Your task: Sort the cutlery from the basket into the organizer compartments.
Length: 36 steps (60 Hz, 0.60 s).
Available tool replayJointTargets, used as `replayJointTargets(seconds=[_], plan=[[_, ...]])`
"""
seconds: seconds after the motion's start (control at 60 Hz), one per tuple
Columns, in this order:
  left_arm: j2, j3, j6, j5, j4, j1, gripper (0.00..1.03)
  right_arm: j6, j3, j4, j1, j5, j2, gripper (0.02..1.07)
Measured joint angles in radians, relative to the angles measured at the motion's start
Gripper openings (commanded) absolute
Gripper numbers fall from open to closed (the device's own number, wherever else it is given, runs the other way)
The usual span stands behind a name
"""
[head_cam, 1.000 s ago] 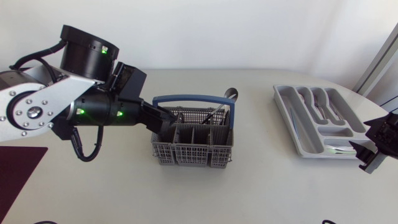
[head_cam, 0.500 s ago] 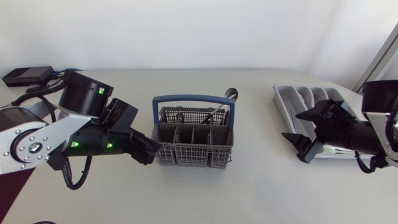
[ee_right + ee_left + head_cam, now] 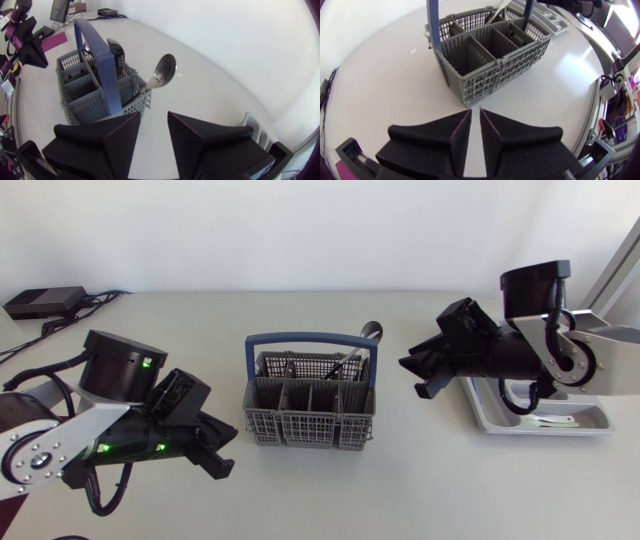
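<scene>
My head camera looks down at a slant over the whole table (image 3: 300, 500). Both wrist cameras face the basket (image 3: 495, 75) closely, from opposite sides.

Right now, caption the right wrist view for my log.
Open right gripper faces the grey cutlery basket, a spoon leaning out beside its blue handle.

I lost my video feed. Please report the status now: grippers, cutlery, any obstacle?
Left gripper shut, empty, near basket. Right gripper open, empty, facing spoon in basket. No obstacle seen.
</scene>
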Motion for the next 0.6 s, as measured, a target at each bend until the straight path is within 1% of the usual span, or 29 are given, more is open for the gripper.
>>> replayJointTargets(seconds=[0.017, 0.033, 0.283, 0.5, 0.6], plan=[[0.000, -0.004, 0.004, 0.001, 0.002, -0.002, 0.03, 0.010, 0.008, 0.000, 0.006, -0.004, 0.008, 0.10], [0.000, -0.008, 0.006, 0.003, 0.005, -0.003, 0.04, 0.018, 0.017, 0.001, 0.012, -0.010, 0.017, 0.09], [0.010, -0.060, 0.034, 0.047, 0.087, -0.014, 0.03, 0.122, 0.128, 0.000, 0.064, -0.101, 0.154, 0.08], [0.154, -0.061, 0.037, 0.050, 0.286, -0.014, 0.03, 0.140, 0.154, -0.038, 0.068, -0.201, 0.193, 0.08], [0.247, -0.052, 0.051, 0.051, 0.335, -0.006, 0.03, 0.142, 0.148, -0.051, 0.073, -0.229, 0.184, 0.08]])
